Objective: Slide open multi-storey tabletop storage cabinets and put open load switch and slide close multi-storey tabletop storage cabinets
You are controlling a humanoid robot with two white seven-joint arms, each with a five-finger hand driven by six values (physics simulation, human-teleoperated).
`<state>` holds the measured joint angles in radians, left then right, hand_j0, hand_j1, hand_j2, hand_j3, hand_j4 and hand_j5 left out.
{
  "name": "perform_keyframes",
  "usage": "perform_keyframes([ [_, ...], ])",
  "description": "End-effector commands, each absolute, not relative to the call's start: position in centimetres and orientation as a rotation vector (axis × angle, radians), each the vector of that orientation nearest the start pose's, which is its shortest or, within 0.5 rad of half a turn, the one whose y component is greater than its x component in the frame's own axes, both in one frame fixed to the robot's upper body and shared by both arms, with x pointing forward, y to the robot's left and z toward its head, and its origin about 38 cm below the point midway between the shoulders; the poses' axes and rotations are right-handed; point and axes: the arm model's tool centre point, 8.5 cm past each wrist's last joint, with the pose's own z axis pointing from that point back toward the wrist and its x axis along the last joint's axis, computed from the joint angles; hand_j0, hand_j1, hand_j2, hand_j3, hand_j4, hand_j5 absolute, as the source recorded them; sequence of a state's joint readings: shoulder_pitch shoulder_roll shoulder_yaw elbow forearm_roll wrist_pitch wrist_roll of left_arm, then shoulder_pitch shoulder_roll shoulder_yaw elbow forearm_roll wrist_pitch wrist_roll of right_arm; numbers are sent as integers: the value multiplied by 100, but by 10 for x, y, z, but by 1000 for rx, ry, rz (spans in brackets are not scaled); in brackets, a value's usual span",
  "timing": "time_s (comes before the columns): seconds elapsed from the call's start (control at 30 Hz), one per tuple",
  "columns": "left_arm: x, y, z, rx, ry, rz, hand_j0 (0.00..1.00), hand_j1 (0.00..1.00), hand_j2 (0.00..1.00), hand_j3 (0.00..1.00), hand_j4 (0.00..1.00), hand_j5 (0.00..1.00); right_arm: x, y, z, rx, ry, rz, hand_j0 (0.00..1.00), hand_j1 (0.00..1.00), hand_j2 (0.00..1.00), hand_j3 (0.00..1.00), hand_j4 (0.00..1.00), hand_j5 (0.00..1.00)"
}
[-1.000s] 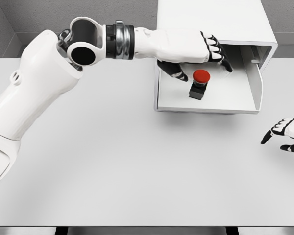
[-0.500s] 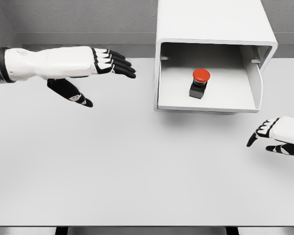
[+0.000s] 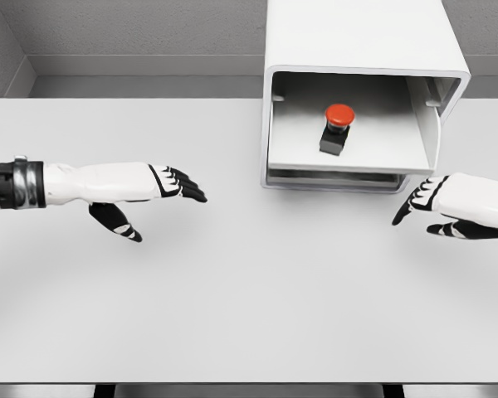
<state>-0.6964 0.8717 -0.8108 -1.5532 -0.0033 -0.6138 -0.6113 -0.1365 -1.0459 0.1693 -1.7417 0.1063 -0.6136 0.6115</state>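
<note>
2 hands in view over the white tabletop [image 3: 232,315], neither holding anything. Left hand [image 3: 153,195] comes in from the left edge, forearm level, fingers extended toward the right and loosely spread, thumb hanging below the palm. It sits well apart from the cabinet, left of it, above bare tabletop.

Right hand [image 3: 448,207] enters from the right edge, just below and in front of the cabinet's lower right corner. Fingers point left and slightly down, relaxed and open, thumb underneath. Cannot tell whether any fingertip touches the drawer front; it appears close but apart.

Storage cabinet [image 3: 361,37]: white box at the rear of the tabletop, right of centre, front face open toward the camera. 1 drawer [image 3: 299,157] is visible, a shallow white tray whose front lip projects a little beyond the cabinet's front edge; a dark gap shows beneath that lip. Drawer is partly out, most of its floor lying under the cabinet top.

Load switch [image 3: 338,128]: small dark block body with a round red button cap on top, standing upright on the drawer floor, roughly central left to right. It touches neither drawer wall. No hand is in contact with it.

Grey walls behind the tabletop.
</note>
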Motion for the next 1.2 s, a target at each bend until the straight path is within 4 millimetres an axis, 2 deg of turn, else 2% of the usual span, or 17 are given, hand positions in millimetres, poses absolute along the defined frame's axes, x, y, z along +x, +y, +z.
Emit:
perform_keyframes([
  [0.0,401,260,215,-66,-1529,-2056,100,100,100,100,100,100,338,-361,234,-233,-1460,1955,66,66,66,66,66,66],
  [0.17,401,261,214,-68,-1527,-2054,100,100,100,100,100,100,348,-352,249,-262,-1518,1962,66,66,66,66,66,66],
  [0.23,400,263,214,-66,-1522,-2055,100,100,100,100,100,100,352,-342,252,-249,-1541,1977,67,67,67,67,67,67],
  [0.43,400,262,215,-67,-1524,-2057,100,100,100,100,100,100,362,-322,246,-204,-1562,2007,67,67,67,67,67,67],
  [0.73,400,262,214,-72,-1522,-2057,100,100,100,100,100,100,383,-307,242,-206,-1580,2008,67,67,67,67,67,67],
  [1.03,399,262,214,-70,-1521,-2059,100,100,100,100,100,100,410,-310,235,-227,-1551,1973,67,67,67,67,67,67],
  [1.17,399,261,214,-71,-1522,-2059,100,100,100,100,100,100,412,-309,236,-228,-1558,1967,67,67,67,67,67,67],
])
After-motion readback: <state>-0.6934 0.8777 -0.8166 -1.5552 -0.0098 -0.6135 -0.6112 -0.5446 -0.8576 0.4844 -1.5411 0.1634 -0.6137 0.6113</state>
